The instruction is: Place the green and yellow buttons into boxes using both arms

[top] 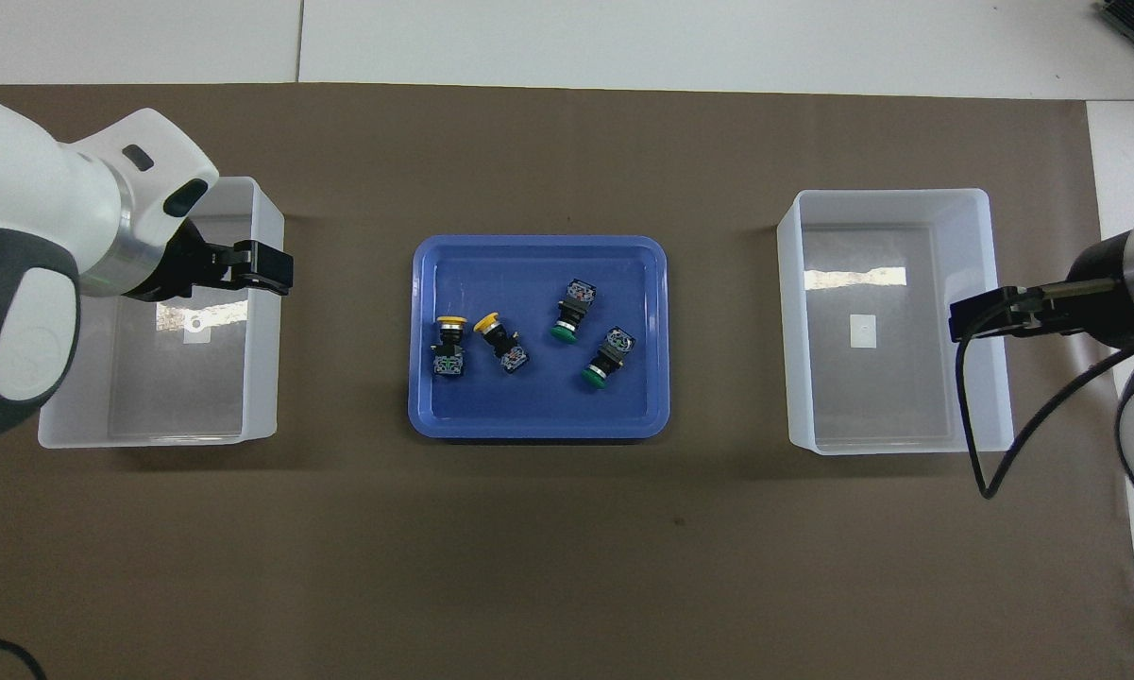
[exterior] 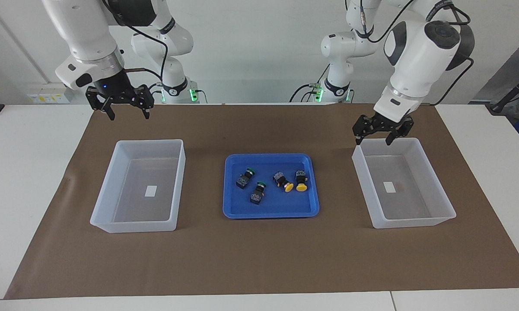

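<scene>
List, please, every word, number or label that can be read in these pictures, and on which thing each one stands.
No text can be read.
Box at the left arm's end: white sticker, blank or too small to read.
Box at the right arm's end: white sticker, the same.
Buttons: marks too small.

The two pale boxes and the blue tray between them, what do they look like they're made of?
Both boxes look like thin, frosted, translucent plastic: the brown mat shows dimly through their walls, and light glints off their floors. The blue tray looks like opaque moulded plastic with a smooth, slightly glossy finish, rounded corners and a raised rim. The exact type of plastic cannot be told by eye.
</scene>
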Tool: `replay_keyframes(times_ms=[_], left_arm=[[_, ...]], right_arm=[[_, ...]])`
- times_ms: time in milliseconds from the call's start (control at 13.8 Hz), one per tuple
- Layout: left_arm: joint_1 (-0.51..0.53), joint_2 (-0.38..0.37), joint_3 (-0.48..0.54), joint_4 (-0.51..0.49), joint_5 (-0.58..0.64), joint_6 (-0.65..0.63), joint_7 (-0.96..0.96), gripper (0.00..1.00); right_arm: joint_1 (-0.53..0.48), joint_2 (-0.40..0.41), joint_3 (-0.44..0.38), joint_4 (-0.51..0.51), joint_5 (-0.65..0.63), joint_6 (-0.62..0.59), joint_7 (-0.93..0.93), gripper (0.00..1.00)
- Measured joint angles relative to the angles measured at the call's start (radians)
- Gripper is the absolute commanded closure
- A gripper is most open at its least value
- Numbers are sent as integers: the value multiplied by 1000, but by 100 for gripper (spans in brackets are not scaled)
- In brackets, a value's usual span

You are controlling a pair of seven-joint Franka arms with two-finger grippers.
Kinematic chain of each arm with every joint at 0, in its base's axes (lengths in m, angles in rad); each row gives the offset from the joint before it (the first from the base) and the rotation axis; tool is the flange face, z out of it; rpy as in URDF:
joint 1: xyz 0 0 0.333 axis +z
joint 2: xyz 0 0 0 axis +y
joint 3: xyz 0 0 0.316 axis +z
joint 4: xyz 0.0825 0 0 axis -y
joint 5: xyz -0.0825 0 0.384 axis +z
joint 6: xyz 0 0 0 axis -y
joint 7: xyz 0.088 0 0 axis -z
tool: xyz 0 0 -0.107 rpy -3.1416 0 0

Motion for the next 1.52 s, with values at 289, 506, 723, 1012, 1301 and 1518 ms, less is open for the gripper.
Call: replay_keyframes(times_ms=[289, 506, 723, 1012, 1301, 1518], left_arm=[[-61, 56, -1, -119, 0, 252, -108, 0], [-91, 77, -2, -218, 0, 390, -133, 0], [-151, 132, -3, -254, 0, 490, -190, 0], [-219, 211, -3, -269, 1, 565, -240, 4], [-237, 229, -2, -315, 4, 618, -249, 37], [-251, 229, -2, -337, 3, 629, -251, 82]], right_arm=[[0, -6, 1, -16, 34, 24, 35, 0], [0, -7, 1, -17, 39, 25, 38, 0], [0, -7, 1, -20, 40, 25, 42, 0], [17, -9, 5, -45, 44, 73, 108, 0], [118, -9, 9, -137, 46, 230, 264, 0], [231, 34, 13, -216, 46, 388, 438, 0]])
